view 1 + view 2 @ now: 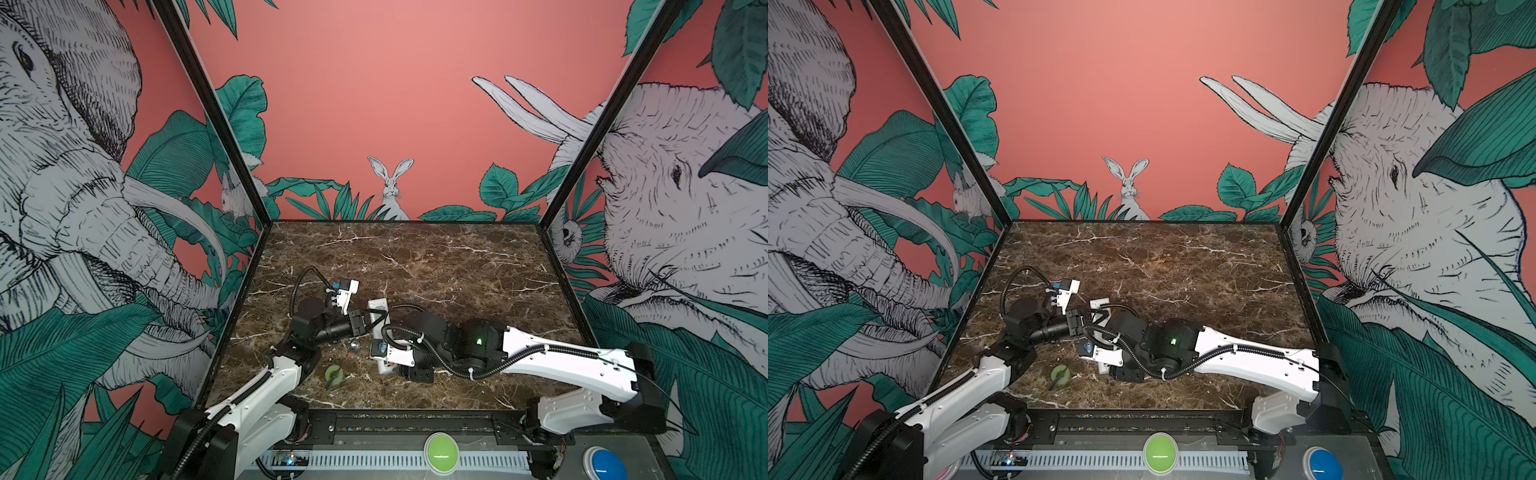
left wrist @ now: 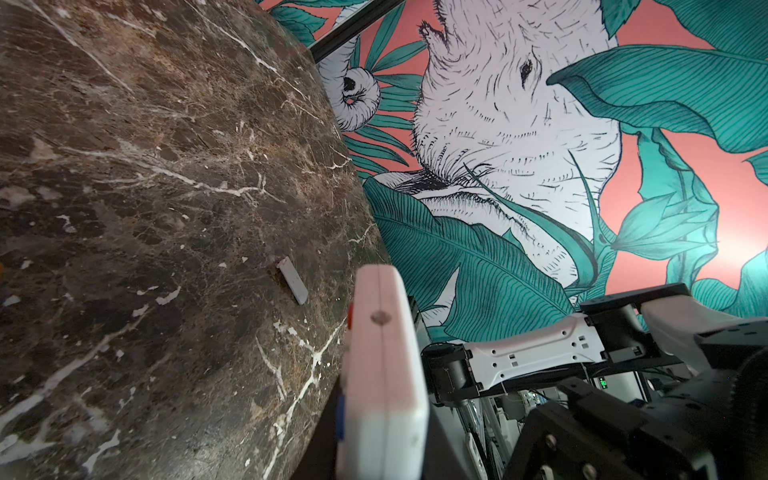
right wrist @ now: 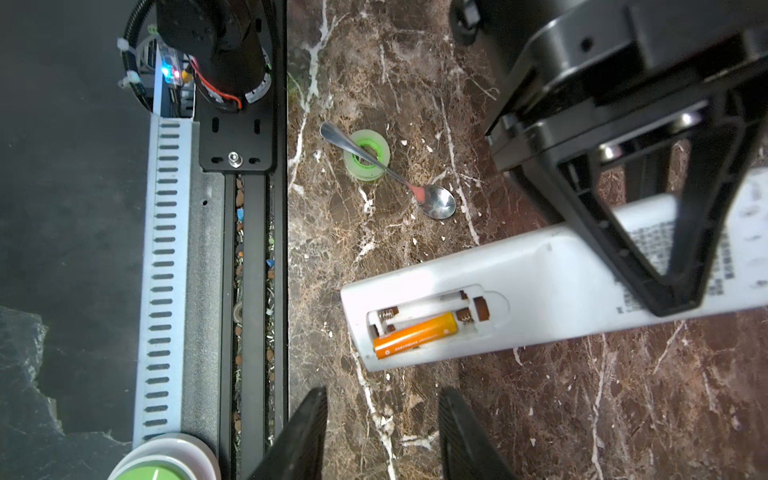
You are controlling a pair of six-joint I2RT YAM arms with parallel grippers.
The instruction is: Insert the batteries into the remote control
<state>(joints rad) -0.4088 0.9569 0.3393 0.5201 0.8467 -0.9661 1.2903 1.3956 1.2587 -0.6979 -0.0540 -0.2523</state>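
Now | left jaws clamp remote control (image 3: 540, 282) | one battery (image 3: 415, 336) lies inside

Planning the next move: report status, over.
Left gripper shut on remote; right gripper open, empty. One battery loaded, other slot bare; second battery unseen. Nearby spoon and tape lie clear of remote.

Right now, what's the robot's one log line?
left pincer: shut on remote | right pincer: open, empty | battery: one in remote | other slot: empty
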